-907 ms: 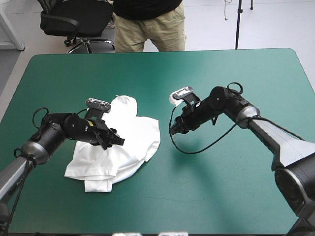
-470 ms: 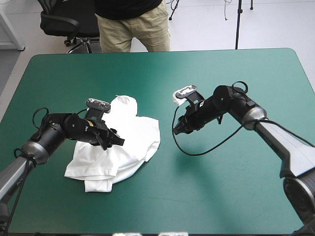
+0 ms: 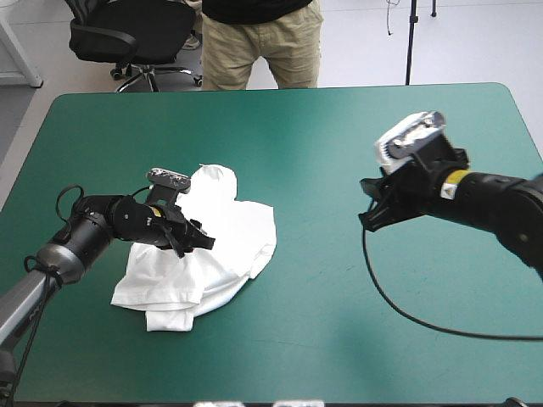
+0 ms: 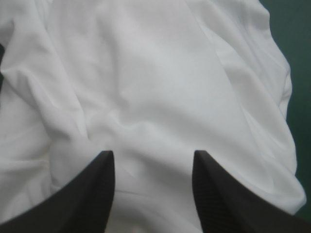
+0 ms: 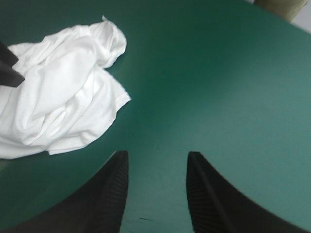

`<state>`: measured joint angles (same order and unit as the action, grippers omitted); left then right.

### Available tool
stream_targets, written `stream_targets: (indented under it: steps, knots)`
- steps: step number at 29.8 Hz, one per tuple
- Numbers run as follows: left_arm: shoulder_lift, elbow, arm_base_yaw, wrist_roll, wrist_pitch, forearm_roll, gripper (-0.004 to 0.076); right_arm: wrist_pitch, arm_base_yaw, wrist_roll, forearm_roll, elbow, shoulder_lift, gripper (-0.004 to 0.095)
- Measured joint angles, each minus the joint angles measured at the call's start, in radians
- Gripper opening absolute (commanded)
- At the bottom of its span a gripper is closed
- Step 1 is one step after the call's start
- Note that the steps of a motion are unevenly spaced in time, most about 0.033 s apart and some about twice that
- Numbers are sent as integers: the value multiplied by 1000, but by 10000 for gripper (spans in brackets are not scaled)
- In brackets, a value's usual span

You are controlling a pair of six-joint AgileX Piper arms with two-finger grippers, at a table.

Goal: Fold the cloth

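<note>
On the bench, seen from above, the T-shirt lies in a crumpled heap, with the left jaws over its middle and the right jaws raised well off to its right. From the left wrist, the jaws stand spread with the T-shirt's folds between them. From the right wrist, spread, empty jaws face the far-off T-shirt. It seems best to pinch one edge layer, not a bunch.

On my feed the teal-green tabletop fills most of the high view, with rounded corners and a paler sheen across its far half. Beyond it at eleven o'clock is a black office chair on pale floor — and at one o'clock, a thin black pole.
</note>
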<state>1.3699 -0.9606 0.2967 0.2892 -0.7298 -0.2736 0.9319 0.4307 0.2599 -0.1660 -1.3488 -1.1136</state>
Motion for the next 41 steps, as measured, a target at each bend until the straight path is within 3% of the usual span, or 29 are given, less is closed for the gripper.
stream_targets:
  steps: [8, 15, 18, 25, 30, 37, 39, 41]
  knots:
    - [0, 0, 0, 0, 39, 0, 362, -81, 0, -131, 127, 170, 277, 377]
    - [0, 0, 0, 0, 63, 0, 363, -358, 0, -212, 166, 590, 496, 378]
    - [0, 0, 0, 0, 68, 0, 363, -427, 0, -241, 173, 712, 567, 378]
    - [0, 0, 0, -13, 70, 4, 368, -430, 0, -260, 185, 825, 592, 378]
    - [12, 0, 0, -126, 71, 99, 412, -438, 0, -260, 215, 825, 592, 378]
    - [124, -2, 0, -197, 72, 139, 412, -440, 0, -260, 218, 825, 592, 378]
    - [174, -2, 0, -197, 74, 136, 376, -442, 0, -260, 218, 825, 592, 378]
    - [210, -8, 0, -197, 81, 135, 249, -442, 0, -260, 217, 825, 592, 378]
